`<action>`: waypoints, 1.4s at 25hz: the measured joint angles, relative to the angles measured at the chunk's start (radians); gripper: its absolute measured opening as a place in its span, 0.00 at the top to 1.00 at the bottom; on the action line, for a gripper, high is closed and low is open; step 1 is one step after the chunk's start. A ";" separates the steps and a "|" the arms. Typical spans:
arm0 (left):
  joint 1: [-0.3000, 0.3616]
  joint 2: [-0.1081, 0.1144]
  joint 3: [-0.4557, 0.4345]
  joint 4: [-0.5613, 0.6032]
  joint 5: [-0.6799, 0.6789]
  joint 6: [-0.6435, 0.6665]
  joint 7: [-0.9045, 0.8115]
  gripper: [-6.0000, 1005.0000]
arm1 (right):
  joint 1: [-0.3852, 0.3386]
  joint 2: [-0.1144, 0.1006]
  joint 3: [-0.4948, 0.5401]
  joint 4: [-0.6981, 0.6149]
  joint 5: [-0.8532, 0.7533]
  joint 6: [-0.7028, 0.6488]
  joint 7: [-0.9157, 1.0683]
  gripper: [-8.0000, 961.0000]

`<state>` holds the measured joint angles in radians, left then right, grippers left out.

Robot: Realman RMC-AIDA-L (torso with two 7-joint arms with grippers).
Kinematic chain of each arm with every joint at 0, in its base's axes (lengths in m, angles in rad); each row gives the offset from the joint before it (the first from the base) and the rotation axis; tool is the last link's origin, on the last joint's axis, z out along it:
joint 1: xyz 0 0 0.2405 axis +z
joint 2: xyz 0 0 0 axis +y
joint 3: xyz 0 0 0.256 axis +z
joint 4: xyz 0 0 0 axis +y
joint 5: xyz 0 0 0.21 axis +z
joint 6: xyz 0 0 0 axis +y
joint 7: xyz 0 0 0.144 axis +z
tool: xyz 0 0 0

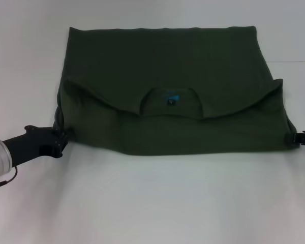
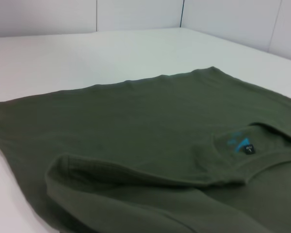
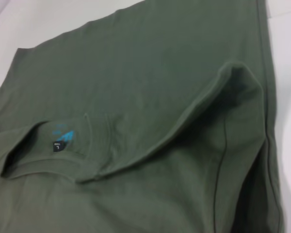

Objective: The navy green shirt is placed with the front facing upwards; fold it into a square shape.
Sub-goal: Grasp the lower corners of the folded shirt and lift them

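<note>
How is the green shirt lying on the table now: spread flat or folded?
Folded once. The green shirt has its collar end doubled over the body, neck label showing mid-cloth, sleeves tucked across. It is not yet a square.

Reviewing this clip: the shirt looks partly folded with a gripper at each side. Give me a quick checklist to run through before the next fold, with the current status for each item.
1. The navy green shirt lies flat on the table: ok, far part smooth.
2. Near part is folded over, collar with neck label showing: ok.
3. Left gripper at the shirt's near left corner: ok; gripping the cloth.
4. Right gripper at the near right corner: ok; grip cannot tell.
5. Folded edge even across: not ok, corners bulge up at both sides.
6. Square shape reached: not ok, still wide.
</note>
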<state>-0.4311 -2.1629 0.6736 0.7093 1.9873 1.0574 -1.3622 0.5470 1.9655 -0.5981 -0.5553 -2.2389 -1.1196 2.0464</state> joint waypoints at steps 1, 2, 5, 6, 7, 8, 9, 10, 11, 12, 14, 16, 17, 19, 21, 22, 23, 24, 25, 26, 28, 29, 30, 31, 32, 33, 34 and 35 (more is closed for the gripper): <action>0.002 0.000 -0.002 0.007 0.000 0.010 -0.023 0.97 | -0.006 -0.001 0.002 -0.001 0.009 -0.008 -0.013 0.96; 0.004 -0.001 -0.003 0.013 0.001 0.019 -0.041 0.97 | -0.012 -0.003 0.005 -0.003 0.017 -0.020 -0.030 0.96; 0.025 -0.001 -0.002 0.055 0.013 0.095 -0.147 0.97 | -0.034 -0.008 0.025 -0.010 0.043 -0.066 -0.085 0.96; 0.032 -0.001 -0.004 0.069 0.017 0.118 -0.172 0.97 | -0.044 -0.011 0.039 -0.011 0.051 -0.086 -0.108 0.96; 0.043 -0.001 -0.007 0.089 0.022 0.151 -0.206 0.97 | -0.052 -0.014 0.053 -0.011 0.057 -0.109 -0.130 0.96; 0.056 -0.001 -0.012 0.111 0.027 0.184 -0.238 0.97 | -0.062 -0.018 0.070 -0.011 0.061 -0.131 -0.151 0.96; 0.068 -0.002 -0.017 0.126 0.029 0.213 -0.266 0.97 | -0.073 -0.023 0.088 -0.012 0.064 -0.154 -0.171 0.96; 0.079 -0.002 -0.025 0.139 0.030 0.241 -0.288 0.97 | -0.084 -0.030 0.105 -0.012 0.066 -0.179 -0.191 0.96; 0.088 -0.002 -0.033 0.145 0.030 0.264 -0.302 0.97 | -0.095 -0.036 0.119 -0.012 0.066 -0.202 -0.212 0.96; 0.098 -0.002 -0.053 0.150 0.031 0.302 -0.315 0.97 | -0.105 -0.042 0.131 -0.012 0.067 -0.227 -0.228 0.96; 0.114 -0.001 -0.089 0.154 0.033 0.375 -0.328 0.97 | -0.128 -0.053 0.151 -0.014 0.067 -0.285 -0.263 0.96; 0.130 0.000 -0.129 0.154 0.035 0.446 -0.332 0.97 | -0.153 -0.059 0.168 -0.017 0.068 -0.344 -0.296 0.96; 0.135 0.000 -0.142 0.154 0.037 0.465 -0.332 0.97 | -0.164 -0.061 0.175 -0.020 0.068 -0.365 -0.309 0.96; 0.151 0.000 -0.190 0.155 0.051 0.539 -0.333 0.97 | -0.189 -0.062 0.183 -0.028 0.067 -0.413 -0.334 0.96; 0.160 0.002 -0.228 0.156 0.078 0.601 -0.335 0.97 | -0.212 -0.061 0.182 -0.041 0.063 -0.456 -0.348 0.96; 0.164 0.003 -0.251 0.157 0.098 0.639 -0.337 0.97 | -0.224 -0.058 0.180 -0.048 0.060 -0.480 -0.354 0.96; 0.169 0.004 -0.268 0.158 0.116 0.672 -0.338 0.97 | -0.234 -0.054 0.177 -0.057 0.057 -0.501 -0.359 0.96; 0.174 0.005 -0.279 0.158 0.130 0.694 -0.338 0.97 | -0.243 -0.052 0.175 -0.065 0.054 -0.519 -0.363 0.96; 0.180 0.005 -0.292 0.159 0.146 0.722 -0.338 0.97 | -0.255 -0.046 0.174 -0.075 0.050 -0.542 -0.371 0.96; 0.187 0.006 -0.305 0.160 0.165 0.751 -0.336 0.97 | -0.264 -0.044 0.175 -0.082 0.048 -0.558 -0.377 0.96; 0.196 0.006 -0.318 0.163 0.196 0.786 -0.334 0.97 | -0.285 -0.039 0.178 -0.092 0.045 -0.597 -0.393 0.96; 0.200 0.006 -0.325 0.164 0.219 0.806 -0.333 0.97 | -0.292 -0.038 0.179 -0.094 0.044 -0.613 -0.399 0.96; 0.202 0.007 -0.329 0.166 0.240 0.825 -0.333 0.97 | -0.301 -0.038 0.179 -0.094 0.044 -0.632 -0.407 0.96; 0.203 0.007 -0.334 0.168 0.255 0.839 -0.333 0.97 | -0.310 -0.038 0.180 -0.095 0.044 -0.648 -0.413 0.96; 0.205 0.007 -0.341 0.172 0.278 0.861 -0.333 0.97 | -0.320 -0.038 0.180 -0.095 0.044 -0.665 -0.419 0.96; 0.206 0.007 -0.347 0.175 0.292 0.879 -0.334 0.97 | -0.329 -0.038 0.181 -0.095 0.044 -0.684 -0.424 0.96; 0.208 0.007 -0.355 0.178 0.304 0.897 -0.334 0.97 | -0.339 -0.037 0.181 -0.095 0.044 -0.702 -0.430 0.96; 0.213 0.008 -0.362 0.180 0.318 0.920 -0.333 0.97 | -0.348 -0.037 0.182 -0.095 0.044 -0.715 -0.435 0.96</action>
<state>-0.2178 -2.1554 0.3112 0.8894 2.3056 1.9771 -1.6956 0.1989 1.9281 -0.4165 -0.6499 -2.1951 -1.8342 1.6115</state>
